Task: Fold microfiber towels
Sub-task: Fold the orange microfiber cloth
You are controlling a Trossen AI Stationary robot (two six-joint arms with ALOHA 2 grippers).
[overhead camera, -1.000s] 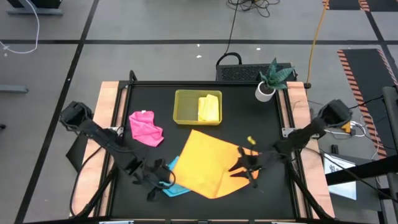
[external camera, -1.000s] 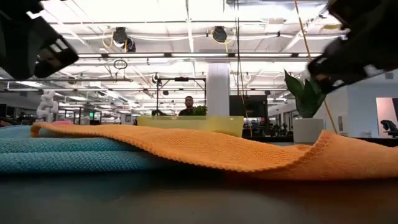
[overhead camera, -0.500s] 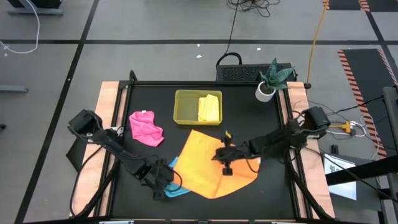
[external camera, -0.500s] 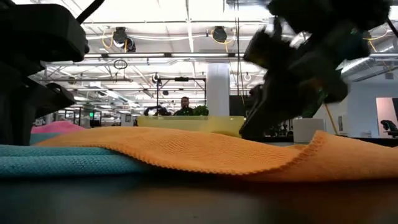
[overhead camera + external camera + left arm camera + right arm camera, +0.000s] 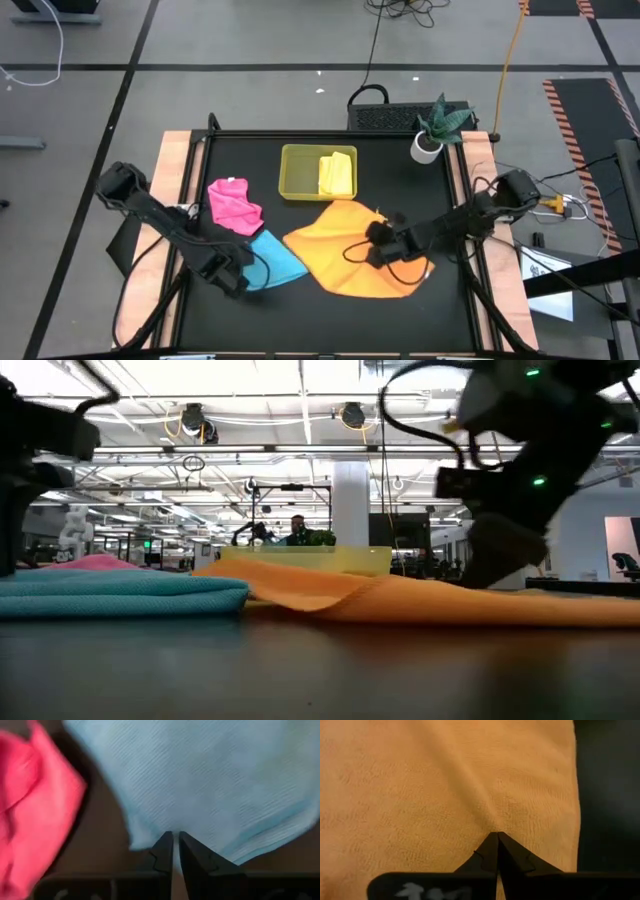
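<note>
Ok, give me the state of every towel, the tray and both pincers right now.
Orange towel: spread loosely, rumpled, pinched by the right pincer.
Blue towel: partly bunched, gripped at its edge.
Pink towel: crumpled, untouched.
Yellow towel: folded, in the tray.
Tray: upright.
Left pincer: shut.
Right pincer: shut.

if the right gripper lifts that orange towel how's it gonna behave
Likely floppy: the orange towel lies rumpled, with a soft fold showing in the low view. Probably light, being thin cloth. The right gripper, pinched shut on it, suggests it grips easily.
</note>
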